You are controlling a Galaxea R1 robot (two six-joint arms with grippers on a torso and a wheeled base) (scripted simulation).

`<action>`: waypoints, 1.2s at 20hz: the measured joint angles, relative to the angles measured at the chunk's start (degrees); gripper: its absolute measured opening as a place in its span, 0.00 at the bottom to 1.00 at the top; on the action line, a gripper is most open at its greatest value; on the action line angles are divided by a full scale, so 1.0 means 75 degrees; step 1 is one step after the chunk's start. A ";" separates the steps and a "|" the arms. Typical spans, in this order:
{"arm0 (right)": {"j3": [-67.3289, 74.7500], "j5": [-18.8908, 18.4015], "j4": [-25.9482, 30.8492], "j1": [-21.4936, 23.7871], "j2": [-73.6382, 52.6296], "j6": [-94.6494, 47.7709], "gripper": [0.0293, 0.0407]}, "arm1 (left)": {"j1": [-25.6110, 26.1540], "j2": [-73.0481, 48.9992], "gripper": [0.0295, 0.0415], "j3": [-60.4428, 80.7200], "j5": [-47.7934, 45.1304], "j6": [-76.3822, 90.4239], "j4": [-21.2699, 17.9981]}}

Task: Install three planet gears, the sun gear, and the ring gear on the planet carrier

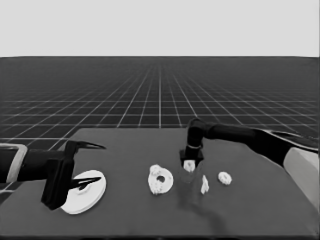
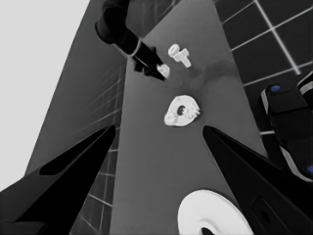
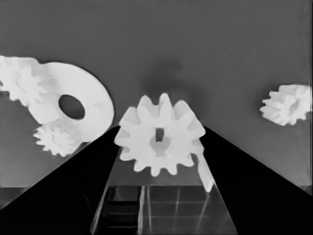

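Note:
The smaller round part, the planet carrier (image 1: 167, 179) (image 3: 90, 100) (image 2: 182, 111), lies at the table's middle with two planet gears (image 3: 22, 83) (image 3: 56, 139) on its rim. Just to its right my right gripper (image 1: 189, 167) (image 3: 159, 142) is shut on a small toothed gear (image 1: 189, 165) (image 3: 159, 137) (image 2: 164, 71), held a little above the table. A loose gear (image 1: 225, 178) (image 3: 288, 105) lies farther right. The larger round part, the ring gear (image 1: 82, 195) (image 2: 212, 215), lies flat at the left end. My left gripper (image 1: 97, 162) (image 2: 159, 127) hangs open over it, parked.
A thin white piece (image 1: 204, 185) (image 3: 205, 171) (image 2: 186, 58) stands between the held gear and the loose gear. Dark machinery with blue lights (image 2: 288, 127) shows past the table's edge in the left wrist view.

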 joint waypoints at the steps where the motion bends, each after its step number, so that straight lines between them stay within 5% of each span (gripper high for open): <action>1: 0.0004 -0.0009 0.0026 0.0025 -0.0001 0.0001 0.17 | 0.0000 0.0000 0.75 0.0000 0.0000 0.0000 0.0000; 14: -0.0834 -0.0156 0.0002 0.0040 0.1702 0.0858 0.17 | 0.0000 0.0000 0.75 0.0000 0.0000 0.0000 0.0000; 17: -0.1413 0.0185 -0.0866 -0.0900 0.1873 0.0524 0.17 | 0.0000 0.0000 0.75 0.0000 0.0000 0.0000 0.0000; 24: -0.1632 0.0304 -0.1062 -0.1109 0.1941 0.0406 0.17 | 0.0000 0.0000 0.75 0.0000 0.0000 0.0000 0.0000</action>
